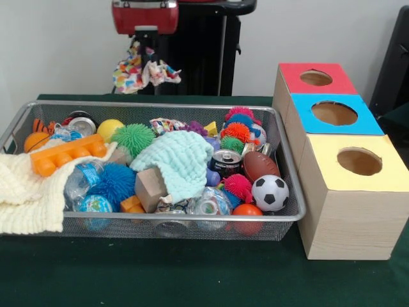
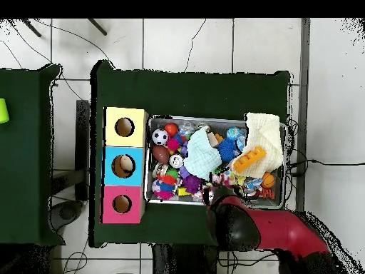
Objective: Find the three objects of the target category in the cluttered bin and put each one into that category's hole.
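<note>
The arm is raised above the far rim of the mesh bin [image 1: 289, 167]; its gripper [image 1: 148, 69] grips a patterned cloth [image 1: 131, 71], clear of the clutter. The bin sits on a green table [image 1: 192, 275] beside three boxes [image 1: 348, 185] with holes.

A wire bin [image 2: 217, 120] is sitting on a dark green table [image 2: 192, 89], packed with toys. A soccer ball [image 2: 160, 136] and a brown football [image 2: 160, 153] are lying at its left end, a mint cloth [image 2: 202, 158] is spreading over the middle, and an orange block [image 2: 249, 159] is resting by a cream cloth [image 2: 266, 133]. Yellow [image 2: 125, 127], blue [image 2: 123, 165] and red [image 2: 122, 204] boxes are lining up beside the bin, each showing a hole. The red arm [image 2: 274, 232] is reaching in from below
</note>
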`<state>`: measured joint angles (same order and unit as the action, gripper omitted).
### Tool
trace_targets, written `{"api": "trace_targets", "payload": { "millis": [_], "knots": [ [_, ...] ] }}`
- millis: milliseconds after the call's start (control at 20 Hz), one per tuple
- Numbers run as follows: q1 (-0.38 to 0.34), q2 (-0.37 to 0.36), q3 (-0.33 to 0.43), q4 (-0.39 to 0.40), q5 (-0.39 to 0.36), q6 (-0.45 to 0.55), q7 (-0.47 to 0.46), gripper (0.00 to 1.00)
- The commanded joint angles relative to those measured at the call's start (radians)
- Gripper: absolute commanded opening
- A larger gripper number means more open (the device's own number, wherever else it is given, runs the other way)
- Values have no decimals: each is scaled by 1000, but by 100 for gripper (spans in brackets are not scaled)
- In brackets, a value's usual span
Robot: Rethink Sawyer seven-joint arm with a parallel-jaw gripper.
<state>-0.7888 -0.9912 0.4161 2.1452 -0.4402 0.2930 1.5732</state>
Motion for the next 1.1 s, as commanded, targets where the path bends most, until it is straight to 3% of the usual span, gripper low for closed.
{"api": "trace_targets", "payload": {
  "millis": [50,500,1100],
  "knots": [
    [140,-33,-5,-59,111,174,163,0],
    [365,37,-119,-187,184,214,260,0],
    [551,151,-244,-341,281,227,275,0]
  ]
}}
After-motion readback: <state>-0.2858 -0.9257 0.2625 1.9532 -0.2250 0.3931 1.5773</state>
